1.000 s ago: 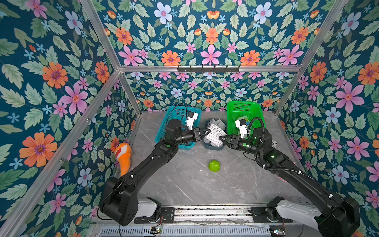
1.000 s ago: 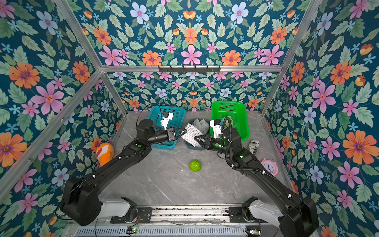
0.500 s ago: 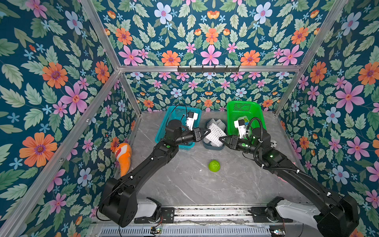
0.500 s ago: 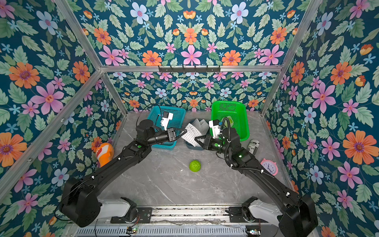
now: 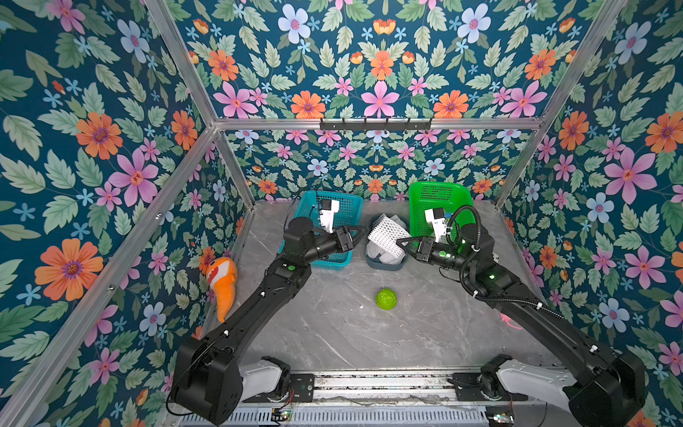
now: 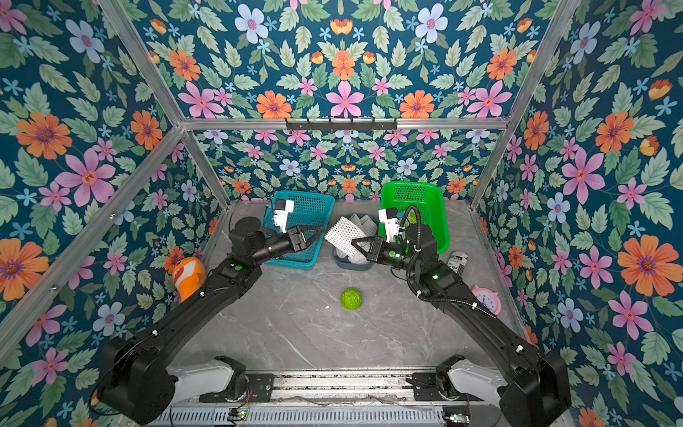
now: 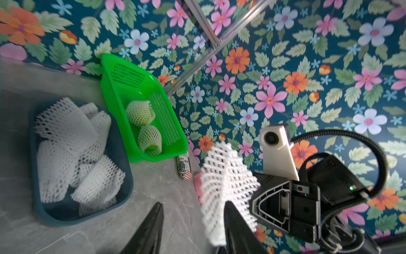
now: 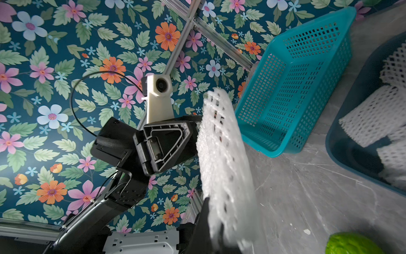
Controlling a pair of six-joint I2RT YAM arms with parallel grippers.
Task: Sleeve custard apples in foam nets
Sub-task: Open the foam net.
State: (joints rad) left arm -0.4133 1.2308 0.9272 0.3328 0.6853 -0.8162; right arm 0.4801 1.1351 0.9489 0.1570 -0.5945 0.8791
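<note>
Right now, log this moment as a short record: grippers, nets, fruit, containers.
left gripper: open, beside the foam net
right gripper: shut on the foam net
bare custard apple: one, on the table
sleeved custard apples: two, in the green basket
dark blue bin: spare foam nets
teal basket: looks empty

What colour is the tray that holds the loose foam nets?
Dark slate blue; the tray shows best in the left wrist view.

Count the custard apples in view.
3. One bare custard apple lies on the table; two netted custard apples sit in the green basket. Others may be hidden.
</note>
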